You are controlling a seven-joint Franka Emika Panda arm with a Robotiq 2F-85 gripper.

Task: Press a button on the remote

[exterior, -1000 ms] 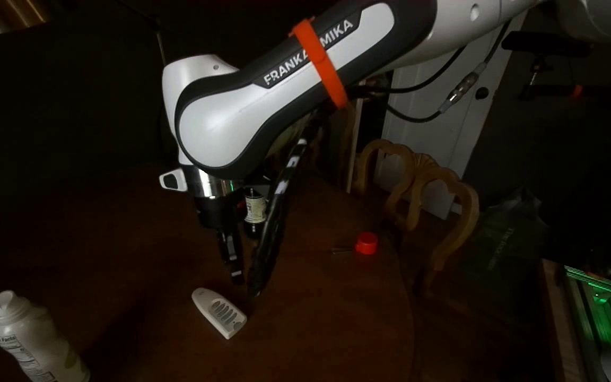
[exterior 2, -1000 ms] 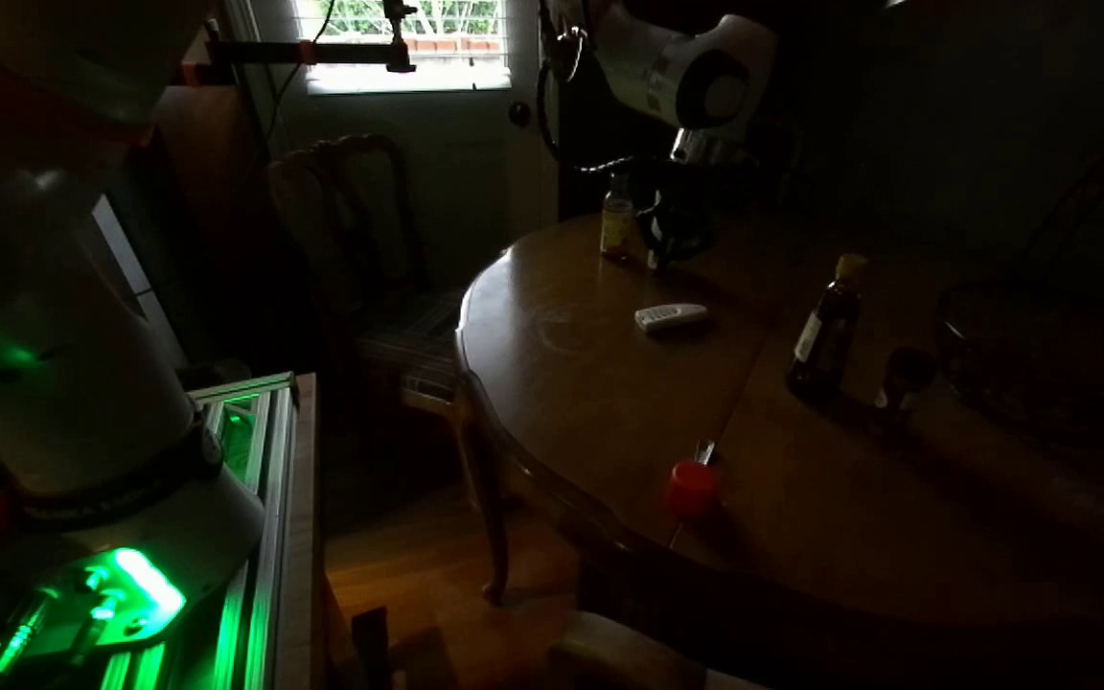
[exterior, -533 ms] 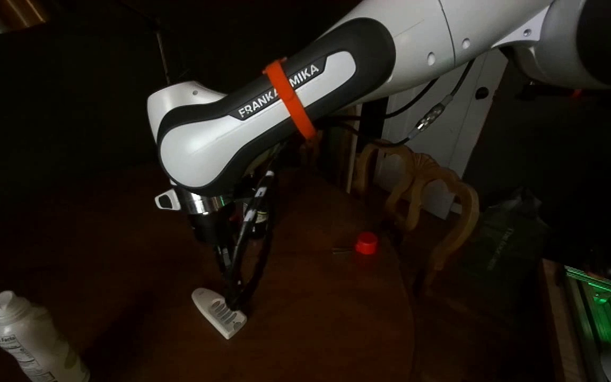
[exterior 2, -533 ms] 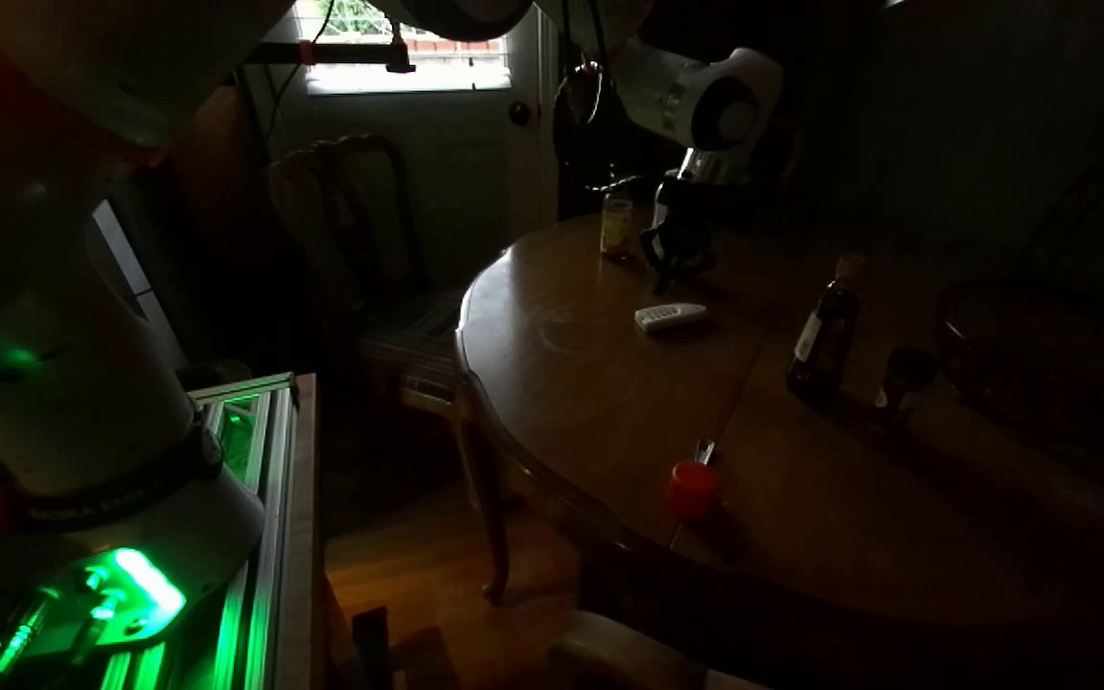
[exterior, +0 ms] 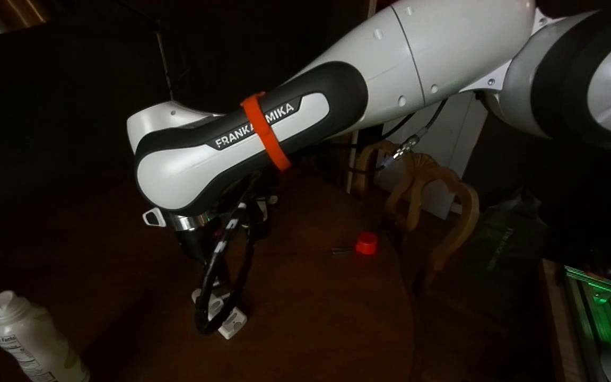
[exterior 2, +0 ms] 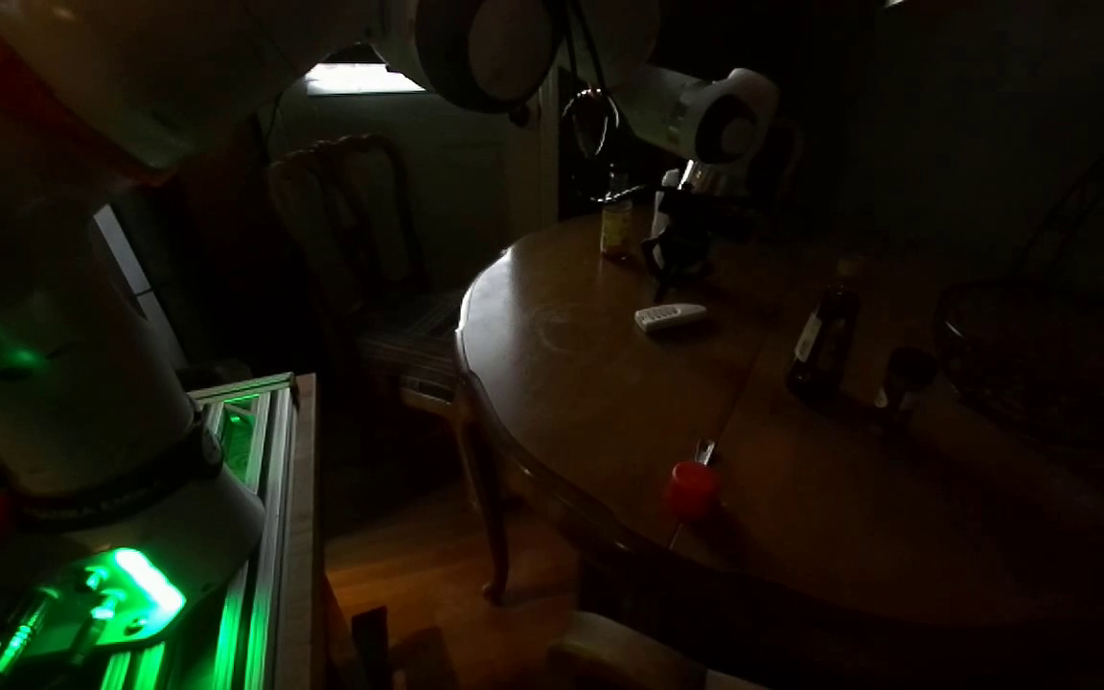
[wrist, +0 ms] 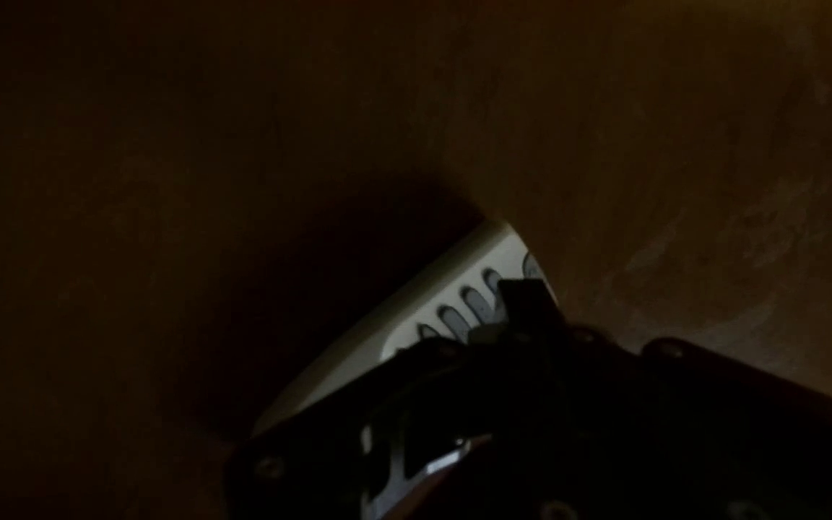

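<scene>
The white remote (exterior: 237,321) with grey oval buttons lies flat on the dark wooden table. It also shows in an exterior view (exterior 2: 670,317) and in the wrist view (wrist: 409,325). My gripper (wrist: 523,290) is shut, with its fingertips together and nothing seen between them. In the wrist view the tips overlap the remote's button area near its wide end and hide some buttons. In an exterior view the gripper (exterior 2: 664,287) points down just above or behind the remote. I cannot tell whether it touches. A black cable loop partly covers the remote in an exterior view.
A white bottle (exterior: 37,342) stands near the remote. A red cap (exterior 2: 694,491) lies near the table's edge. A dark bottle (exterior 2: 822,340), a small jar (exterior 2: 905,374) and a yellow-labelled bottle (exterior 2: 616,230) stand on the table. Wooden chairs (exterior: 433,180) stand beyond it.
The arm has come down and my gripper has lowered from above to the remote. The cable loop has swung in front of the remote in an exterior view. The remote has not moved.
</scene>
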